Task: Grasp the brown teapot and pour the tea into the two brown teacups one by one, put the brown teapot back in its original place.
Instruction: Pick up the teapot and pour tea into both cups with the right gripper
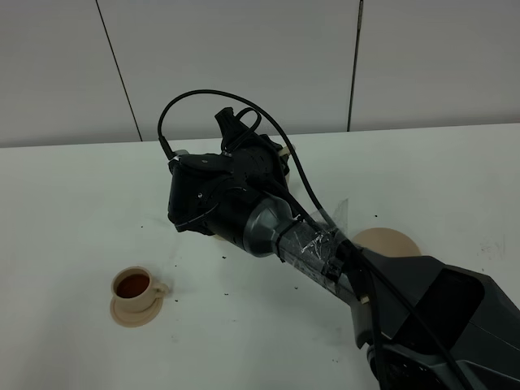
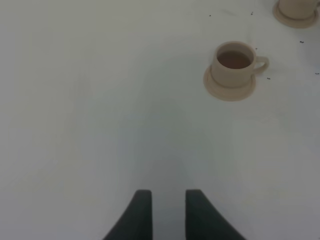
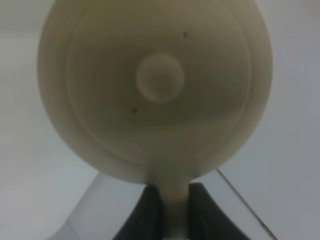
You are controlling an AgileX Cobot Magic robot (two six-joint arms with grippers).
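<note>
Plainly, the brown teapot [image 3: 100, 100] is off the table [image 1: 73, 203] and held by the right gripper [image 3: 175, 207]. That wrist view looks straight onto the domed lid [image 3: 205, 105] and its knob [image 3: 160, 77], with the two dark fingers [image 3: 150, 212] clamped on the loop handle [image 3: 175, 192]. From the high camera the pot is almost wholly hidden behind the arm's wrist over mid-table, so how far it is tipped, or whether tea is running, cannot be told.

It looks like smooth ceramic: hard, brittle, probably slick, and heavier with tea inside. The handle is the only sensible hold, yet the weight hangs off to one side of it, so the pot may try to swivel in the grip — and a loose lid could slide when tilted.

One teacup [image 1: 134, 284] on its saucer [image 1: 136, 313] already holds dark tea. The other cup [image 2: 297, 7] is cut off at the edge of the left wrist view, its contents unseen. The wide saucer [image 1: 390, 241] lies bare beside the arm. The left gripper [image 2: 167, 212] hangs over bare table, fingers slightly apart — nothing between them.
</note>
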